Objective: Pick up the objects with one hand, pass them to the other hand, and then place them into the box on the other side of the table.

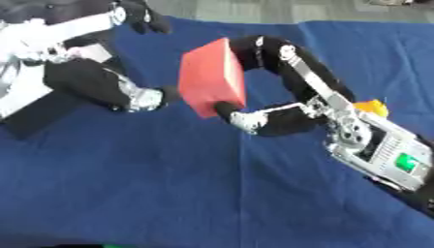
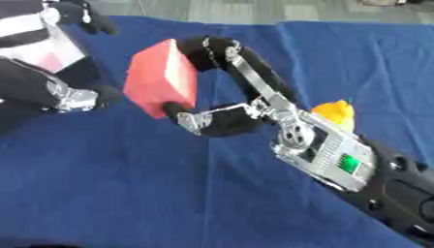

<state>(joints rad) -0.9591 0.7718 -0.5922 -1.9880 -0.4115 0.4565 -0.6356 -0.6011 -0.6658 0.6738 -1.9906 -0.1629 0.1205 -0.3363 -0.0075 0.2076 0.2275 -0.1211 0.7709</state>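
the red rectangular block [image 1: 212,77] hangs above the blue cloth-covered table [image 1: 169,184], a little left of the middle and toward the far side; the right hand [image 1: 284,116] has it, fingers [image 1: 258,51] curled over the block's far top edge and the thumb [image 1: 233,114] pressed under its near lower corner, so the block is pinched top to bottom across its right-hand face.

judging by its flat matte faces and crisp edges, the block looks stiff and probably light — foam or hollow plastic, though i cannot tell which; it seems unlikely to crush or to break, and the dull surface should not be very slippery; the broad flat faces are the natural places to take hold, opposite one another, and the left-hand faces are bare for the receiving hand.

the left hand [image 1: 144,99] sits just left of the block, its silver and black parts close to the block's lower left edge; whether it touches the block, and how its fingers stand, i cannot tell.

the cloth is a soft, slightly wrinkled blue fabric; the right arm is black with silver joints and a grey panel carrying a small green patch; a small yellow-orange object [image 2: 336,112] shows just behind the right wrist — its shape is unclear; a black-and-white box is visible beneath the left hand in both views.
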